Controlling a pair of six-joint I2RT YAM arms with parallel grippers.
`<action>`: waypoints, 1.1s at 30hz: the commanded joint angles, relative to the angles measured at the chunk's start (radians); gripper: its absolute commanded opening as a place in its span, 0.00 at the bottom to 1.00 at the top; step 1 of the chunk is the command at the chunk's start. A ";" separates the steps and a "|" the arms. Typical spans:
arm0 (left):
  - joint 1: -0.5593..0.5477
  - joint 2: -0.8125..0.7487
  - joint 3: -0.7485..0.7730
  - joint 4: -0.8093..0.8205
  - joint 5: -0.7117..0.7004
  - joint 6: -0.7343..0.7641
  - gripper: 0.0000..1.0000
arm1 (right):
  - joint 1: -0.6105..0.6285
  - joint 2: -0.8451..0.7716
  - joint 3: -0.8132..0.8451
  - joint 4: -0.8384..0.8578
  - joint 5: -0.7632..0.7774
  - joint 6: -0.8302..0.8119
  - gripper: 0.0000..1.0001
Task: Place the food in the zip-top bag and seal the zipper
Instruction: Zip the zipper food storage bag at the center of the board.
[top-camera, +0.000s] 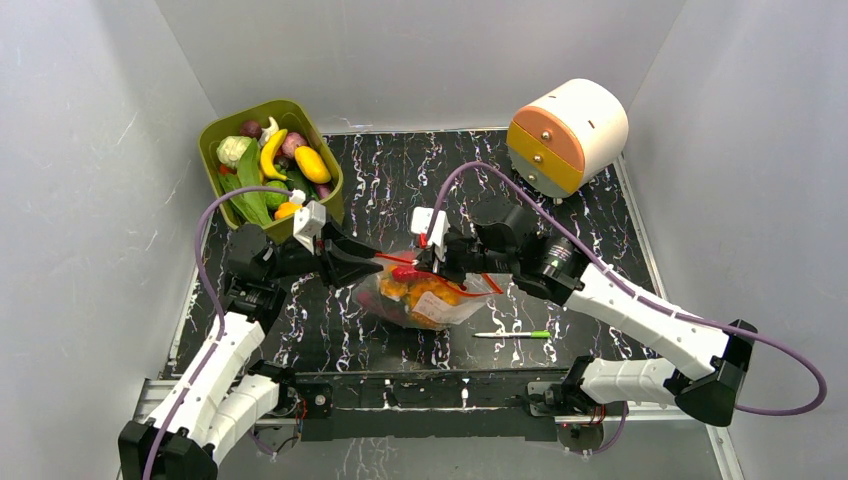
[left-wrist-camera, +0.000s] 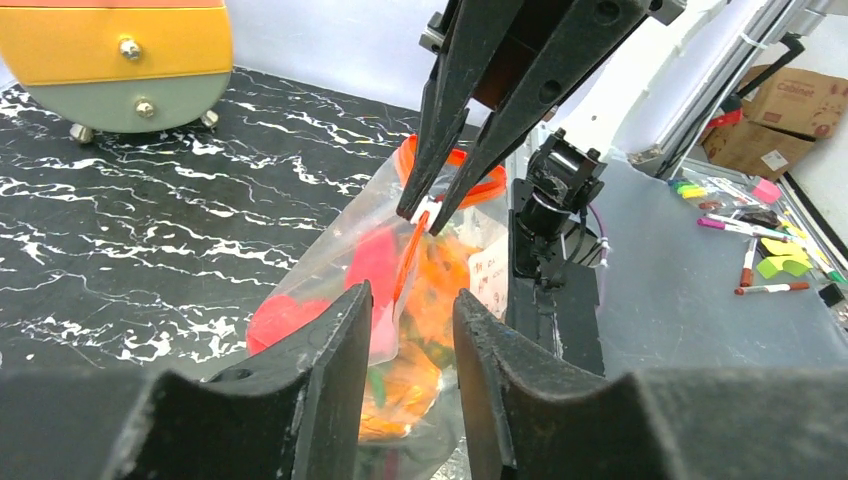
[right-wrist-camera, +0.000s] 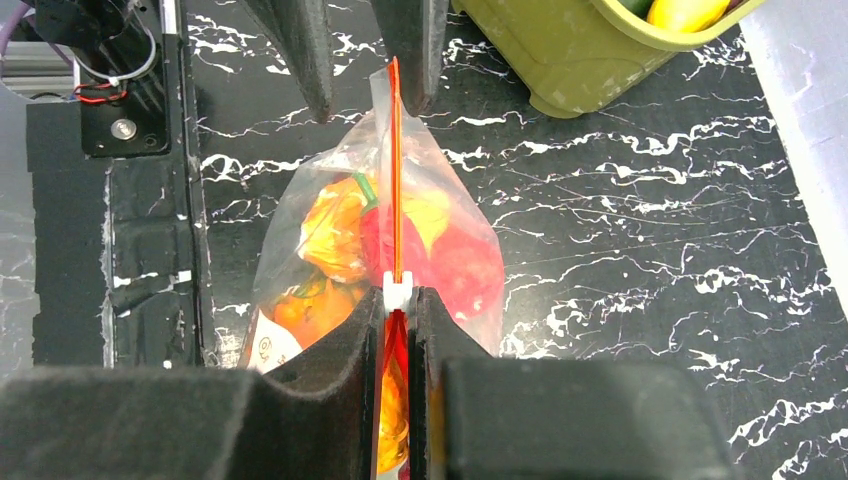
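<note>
The zip-top bag (top-camera: 430, 300) lies mid-table, holding the food: red and orange pieces (right-wrist-camera: 455, 260). Its red zipper (right-wrist-camera: 394, 170) stands up as a thin strip running between both grippers. My right gripper (right-wrist-camera: 398, 296) is shut on the zipper at its small white slider (right-wrist-camera: 398, 288); in the left wrist view the right gripper (left-wrist-camera: 427, 215) pinches the same slider. My left gripper (left-wrist-camera: 412, 300) is open at the bag's other end. The strip passes between its fingers (right-wrist-camera: 302, 50) with a visible gap. In the top view the left gripper (top-camera: 372, 262) faces the right gripper (top-camera: 436, 262) across the bag.
A green bin (top-camera: 222, 130) of more toy fruits and vegetables stands at the back left, just behind the left arm. A round orange-and-yellow drawer unit (top-camera: 565, 135) sits at the back right. A thin green-and-white pen (top-camera: 512, 334) lies near the front edge.
</note>
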 joint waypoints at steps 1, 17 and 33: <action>0.005 0.012 -0.009 0.147 0.053 -0.045 0.37 | -0.001 0.002 0.047 0.087 -0.037 0.005 0.00; 0.000 0.094 0.007 0.151 0.096 0.003 0.39 | -0.001 0.053 0.080 0.118 -0.079 0.014 0.00; -0.002 0.059 0.158 -0.335 -0.041 0.294 0.00 | -0.002 0.023 0.033 0.107 -0.035 0.028 0.00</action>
